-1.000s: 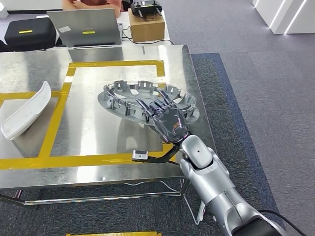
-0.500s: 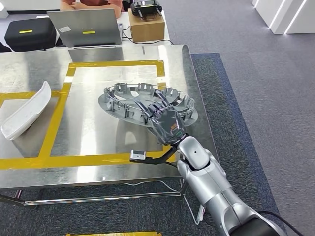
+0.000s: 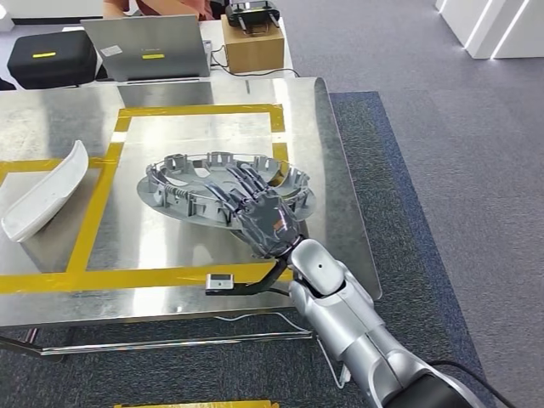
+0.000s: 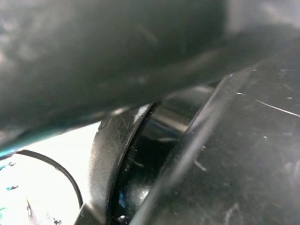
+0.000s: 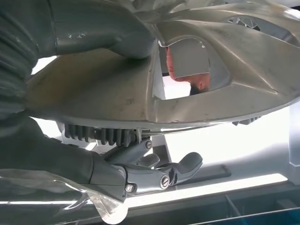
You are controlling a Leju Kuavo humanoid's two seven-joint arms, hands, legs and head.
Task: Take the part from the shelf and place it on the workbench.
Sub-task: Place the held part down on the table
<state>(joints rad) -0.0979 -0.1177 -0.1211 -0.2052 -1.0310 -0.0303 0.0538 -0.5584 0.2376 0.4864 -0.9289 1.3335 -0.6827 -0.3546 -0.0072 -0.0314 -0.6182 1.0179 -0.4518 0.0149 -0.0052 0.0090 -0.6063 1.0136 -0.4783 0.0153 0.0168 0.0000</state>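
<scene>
Your right robot hand (image 3: 264, 219) grips the near edge of a grey ribbed wheel-cover part (image 3: 192, 183), thumb beneath and fingers (image 5: 169, 171) on top, at frame centre, over the yellow-taped steel surface (image 3: 161, 238). A white curved part (image 3: 48, 191) lies at left.

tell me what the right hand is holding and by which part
The right hand holds the round grey plastic wheel-cover part by its near rim, fingers over the top, thumb underneath.
</scene>
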